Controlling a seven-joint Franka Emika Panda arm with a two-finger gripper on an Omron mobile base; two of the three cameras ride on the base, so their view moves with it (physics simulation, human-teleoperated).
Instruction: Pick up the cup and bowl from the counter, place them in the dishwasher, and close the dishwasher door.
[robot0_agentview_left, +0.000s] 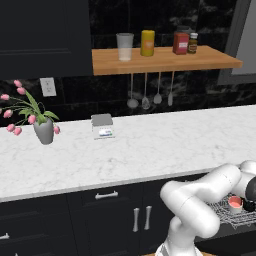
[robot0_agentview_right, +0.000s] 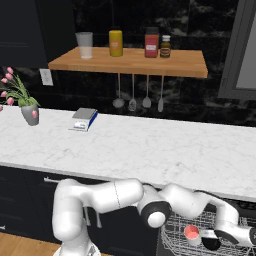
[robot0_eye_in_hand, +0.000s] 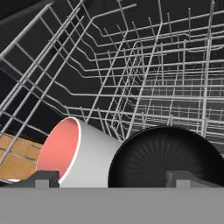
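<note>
The arm is bent low at the bottom right of the right base view, its gripper down inside the dishwasher over the grey wire rack. The cup, grey outside and pink inside, stands upright in the rack at lower left of the hand view, touching the black bowl beside it. Fingertips stand wide apart, one at the cup's rim, the other over the bowl. The marble counter stretches across mid-frame above.

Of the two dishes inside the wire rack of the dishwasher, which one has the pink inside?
The cup, standing upright: white outside, pink inside. The bowl beside it is black all over.
</note>
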